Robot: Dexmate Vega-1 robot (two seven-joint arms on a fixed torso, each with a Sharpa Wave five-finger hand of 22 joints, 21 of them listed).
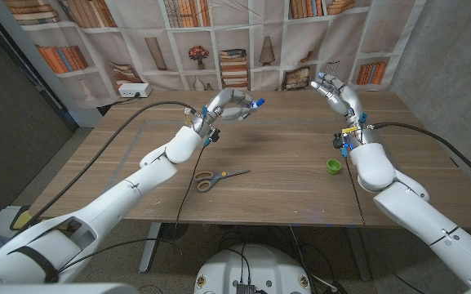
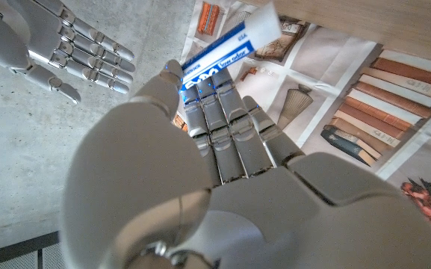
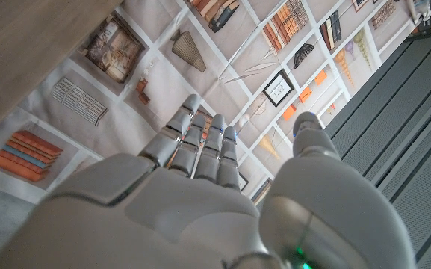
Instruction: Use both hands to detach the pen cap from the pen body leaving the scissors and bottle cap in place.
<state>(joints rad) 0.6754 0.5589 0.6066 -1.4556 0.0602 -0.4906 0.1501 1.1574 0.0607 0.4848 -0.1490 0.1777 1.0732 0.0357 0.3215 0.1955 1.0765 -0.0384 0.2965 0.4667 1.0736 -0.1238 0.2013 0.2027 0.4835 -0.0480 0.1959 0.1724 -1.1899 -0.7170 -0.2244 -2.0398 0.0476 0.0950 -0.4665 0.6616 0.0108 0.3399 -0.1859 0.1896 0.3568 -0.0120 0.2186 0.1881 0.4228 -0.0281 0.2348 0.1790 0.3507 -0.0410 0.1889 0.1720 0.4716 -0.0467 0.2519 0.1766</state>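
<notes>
Pen [image 2: 230, 45], white-blue plastic cyl., in left hand [image 1: 233, 104]; right hand [image 1: 337, 94] splayed.

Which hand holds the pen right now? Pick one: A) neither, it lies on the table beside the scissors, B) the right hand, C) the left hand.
C: the left hand grips the white-and-blue pen above the table, while the right hand is raised with fingers spread, holding nothing.

Even soft light, faint shadows; wrist views blurred up close.
</notes>
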